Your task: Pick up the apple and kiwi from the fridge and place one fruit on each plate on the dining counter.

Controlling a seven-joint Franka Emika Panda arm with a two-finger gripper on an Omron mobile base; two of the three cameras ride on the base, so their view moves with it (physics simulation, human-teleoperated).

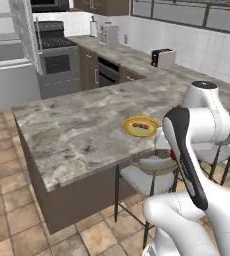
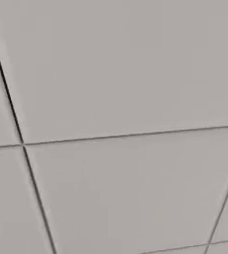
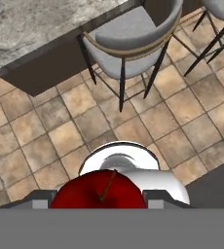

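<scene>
Left base view: yellow plate [image 1: 141, 126] lying on the dining counter [image 1: 77, 130], just past the arm's elbow; fridge [image 1: 9, 60] standing far beyond, at upper left; stool [image 1: 147, 175] tucked against the counter edge beneath the plate.
Right base view: pale grey panels crossed by dark seams.
Hand view: gripper [image 3: 100, 204] closed on the apple [image 3: 98, 190], red and glossy, stem up, pinched between the tips; grey stool seat [image 3: 131, 36] and counter edge [image 3: 31, 29] ahead of the tips, tiled floor [image 3: 50, 136] between.
</scene>
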